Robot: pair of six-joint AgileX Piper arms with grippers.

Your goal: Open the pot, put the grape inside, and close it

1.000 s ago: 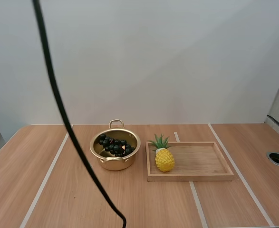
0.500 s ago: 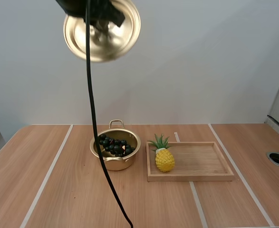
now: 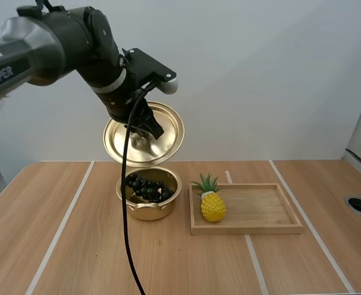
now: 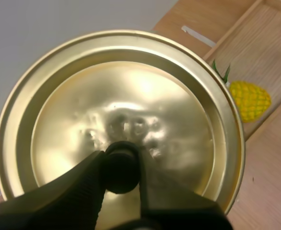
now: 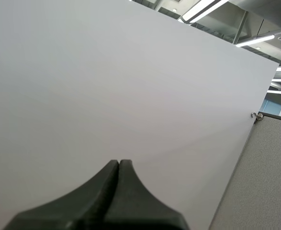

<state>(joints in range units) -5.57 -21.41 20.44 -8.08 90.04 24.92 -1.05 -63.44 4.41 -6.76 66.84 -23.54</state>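
A gold pot [image 3: 149,198] stands open on the table with a bunch of dark grapes [image 3: 148,188] inside it. Just above it hangs the gold lid [image 3: 144,135], tilted, with my left gripper [image 3: 144,125] shut on its black knob. In the left wrist view the fingertips pinch the knob [image 4: 120,162] at the centre of the lid [image 4: 169,110]. My right gripper [image 5: 118,165] is shut on nothing and faces a plain white wall.
A wooden tray [image 3: 260,212] lies to the right of the pot, with a yellow toy pineapple [image 3: 212,203] at its left end. The pineapple [image 4: 248,99] also shows past the lid's rim. A round hole [image 3: 360,205] sits at the table's far right.
My left arm has come down with the lid, from high up in the high view to just above the pot. Pot, grapes, tray and pineapple have not moved.
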